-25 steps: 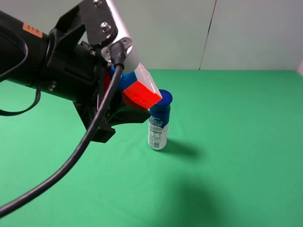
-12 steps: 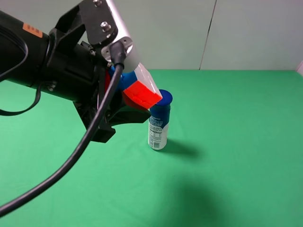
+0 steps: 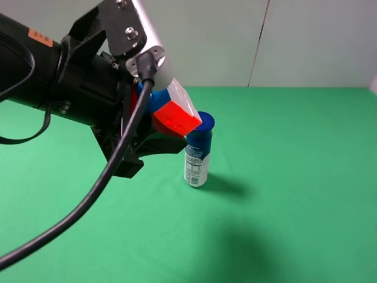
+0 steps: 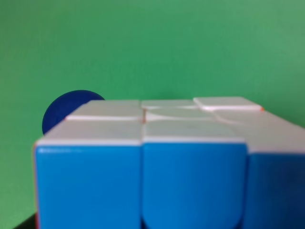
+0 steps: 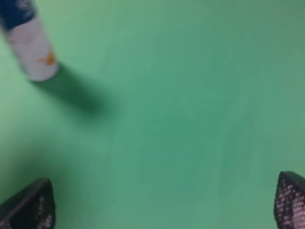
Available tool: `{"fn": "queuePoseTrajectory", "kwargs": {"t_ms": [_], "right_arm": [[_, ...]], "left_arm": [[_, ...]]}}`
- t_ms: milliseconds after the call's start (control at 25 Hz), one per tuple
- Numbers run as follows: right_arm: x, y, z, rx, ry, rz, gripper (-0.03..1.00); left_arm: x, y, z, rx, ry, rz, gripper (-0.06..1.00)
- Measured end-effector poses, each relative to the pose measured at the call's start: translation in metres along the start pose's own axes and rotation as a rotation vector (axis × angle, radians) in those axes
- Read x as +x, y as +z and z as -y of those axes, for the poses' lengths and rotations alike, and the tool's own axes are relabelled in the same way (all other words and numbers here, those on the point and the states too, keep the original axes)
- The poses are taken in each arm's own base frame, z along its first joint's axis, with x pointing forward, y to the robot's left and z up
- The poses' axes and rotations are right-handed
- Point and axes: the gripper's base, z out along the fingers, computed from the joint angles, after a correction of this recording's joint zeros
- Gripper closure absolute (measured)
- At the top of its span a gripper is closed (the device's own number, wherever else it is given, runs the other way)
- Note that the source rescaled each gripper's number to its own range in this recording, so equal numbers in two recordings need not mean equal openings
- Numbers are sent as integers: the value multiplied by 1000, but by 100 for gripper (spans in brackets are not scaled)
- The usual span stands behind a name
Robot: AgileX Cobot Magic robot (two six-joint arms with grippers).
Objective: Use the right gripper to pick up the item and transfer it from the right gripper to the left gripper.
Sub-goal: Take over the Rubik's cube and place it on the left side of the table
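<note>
Holding item (image 3: 174,112) aloft: left gripper (image 3: 154,121) pinches it; right gripper (image 5: 159,202) spread, empty.
Advice: firm squeeze, clear of bottle (image 3: 197,154).

Bench (image 5: 190,95): plain green surface filling the frame, softly blurred.
Bottle (image 5: 29,50): white body, blue cap, small orange mark on its side; seen at a slant, well apart from the tool.
Shadow (image 5: 76,93): dark patch on the bench beside the bottle.
Right tool (image 5: 164,205): two black dimpled fingertips (image 5: 28,207) spread wide, green bench between them.
</note>
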Motion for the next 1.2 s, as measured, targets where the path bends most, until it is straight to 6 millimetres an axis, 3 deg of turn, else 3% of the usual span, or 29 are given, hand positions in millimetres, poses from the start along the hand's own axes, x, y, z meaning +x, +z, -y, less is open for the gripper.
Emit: {"fn": "queuePoseTrajectory", "kwargs": {"t_ms": [440,680,1200], "right_arm": [[15,-24,-1,290,173,182,-3],[15,-24,-1,307,183,185,-3],[15,-24,-1,307,183,185,-3]], "left_arm": [[0,0,0,0,-7,0,94],[7,-3,-7,15,-77,-39,94],[31,-23,-44,14,-325,-90,94]]}}
